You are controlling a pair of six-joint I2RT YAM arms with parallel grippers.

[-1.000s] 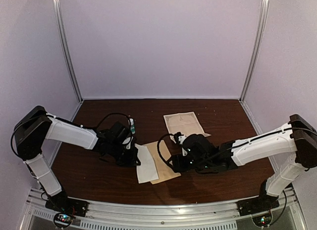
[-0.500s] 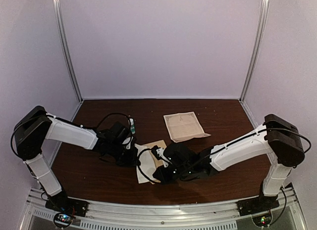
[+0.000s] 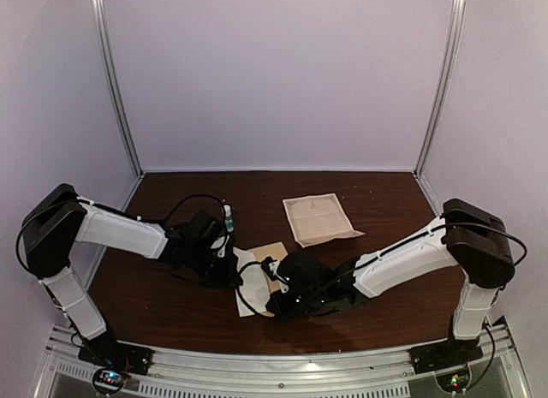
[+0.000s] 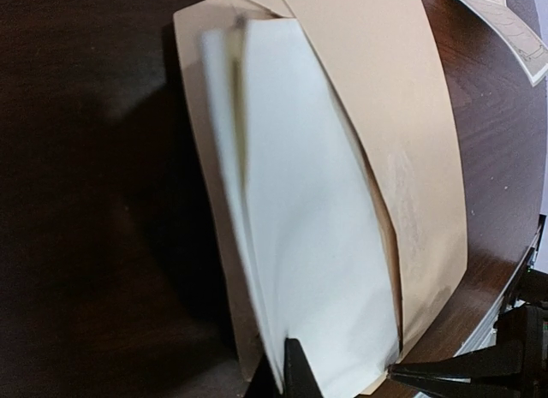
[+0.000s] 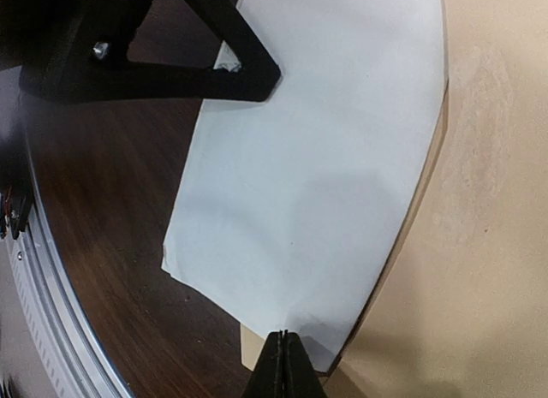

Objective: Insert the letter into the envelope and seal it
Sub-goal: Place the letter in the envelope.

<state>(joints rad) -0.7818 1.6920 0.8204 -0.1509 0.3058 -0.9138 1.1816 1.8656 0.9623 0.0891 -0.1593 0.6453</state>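
The tan envelope [image 3: 272, 251] [image 4: 411, 158] [image 5: 505, 201] lies flat near the table's middle. The letter, a white folded sheet [image 3: 248, 280] [image 4: 308, 244] [image 5: 317, 158], sticks out of its left side. My left gripper [image 3: 229, 274] [image 4: 295, 364] is shut on that sheet's left edge and holds the edge slightly raised. My right gripper [image 3: 272, 305] [image 5: 283, 336] is shut on the sheet's near end, beside the envelope's corner. Another sheet [image 3: 317, 218] [image 4: 505, 21], cream with a dark border, lies flat farther back, apart from both grippers.
The dark wooden table [image 3: 385, 193] is walled by pale panels at the back and sides. A metal rail [image 3: 282, 368] runs along its near edge. The right arm [image 3: 402, 261] reaches low across the table's right half.
The right arm has swung left to the near end of the white sheet, and its jaws have closed there. The left arm has stayed put.
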